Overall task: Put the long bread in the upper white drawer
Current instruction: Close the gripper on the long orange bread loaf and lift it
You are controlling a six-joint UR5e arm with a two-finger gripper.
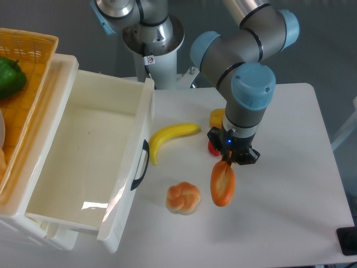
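Note:
The long bread [222, 185] is an orange-brown loaf with a paler slash, held up in the air by my gripper above the white table, right of the round bun. My gripper [228, 161] points down over the loaf's far end, fingers closed on that end. The upper white drawer [61, 167] stands pulled open at the left, empty inside, with a black handle [140, 166] on its front. The loaf is well to the right of the drawer.
A yellow banana [167, 137] lies between the drawer front and the arm. A knotted bun [183, 197] sits left of the loaf. Yellow and red items [216, 118] lie partly hidden behind the gripper. An orange basket [22, 67] with a green pepper [10, 77] stands at the far left.

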